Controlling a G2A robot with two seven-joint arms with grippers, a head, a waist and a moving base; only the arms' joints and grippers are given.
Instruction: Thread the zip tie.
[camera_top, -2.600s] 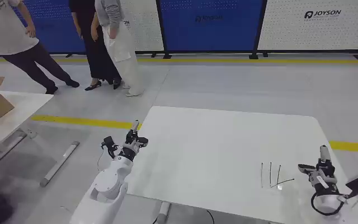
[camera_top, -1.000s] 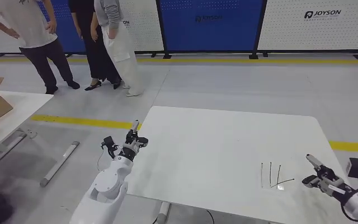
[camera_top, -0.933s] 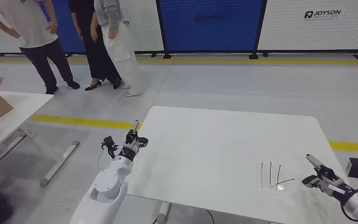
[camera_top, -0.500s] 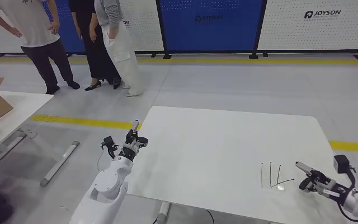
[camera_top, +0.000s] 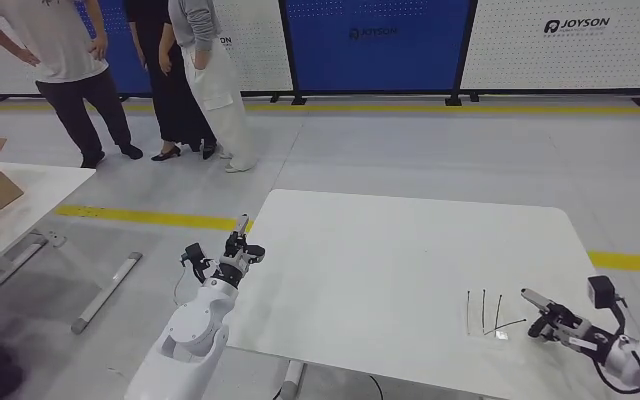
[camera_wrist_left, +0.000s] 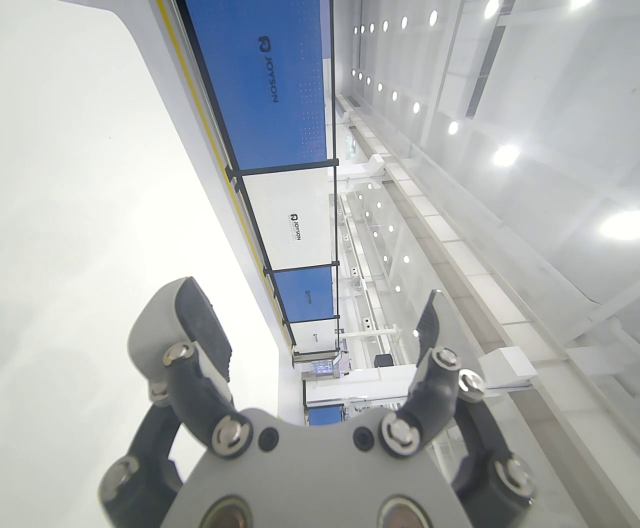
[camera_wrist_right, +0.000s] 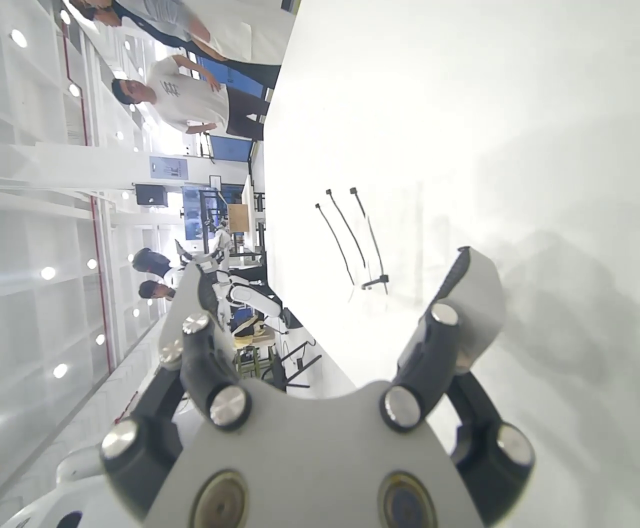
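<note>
Worktop: white, with rounded corners (camera_top: 400, 250); it carries all the task items.

Zip ties: three thin black zip ties (camera_top: 483, 308) lie flat on the worktop near its front right corner. They are side by side, roughly parallel and slightly apart. In the right wrist view the same three (camera_wrist_right: 347, 230) lie with their square heads at the end farther from my hand.

Fourth zip tie: this one (camera_top: 507, 325) lies crosswise at the near ends of the others. It crosses the tie closest to my right hand. In the right wrist view its head (camera_wrist_right: 382, 278) sits just beside that tie's tail.

Right hand: my right hand (camera_top: 531, 312) is low over the worktop at the front right corner, just beside the zip ties and pointing toward them. The jaws are spread wide. The right wrist view shows nothing between the fingers (camera_wrist_right: 467, 280). The hand (camera_wrist_right: 335, 275) holds nothing and touches no tie.

Left hand: my left hand (camera_top: 245, 238) is at the left edge of the worktop, well apart from the zip ties. The left wrist view shows the hand (camera_wrist_left: 315, 310) with its jaws spread wide, the dark pads (camera_wrist_left: 202, 315) bare, and nothing gripped.

Threading status: all four ties lie straight and unlooped, and no tail is through a head.
</note>
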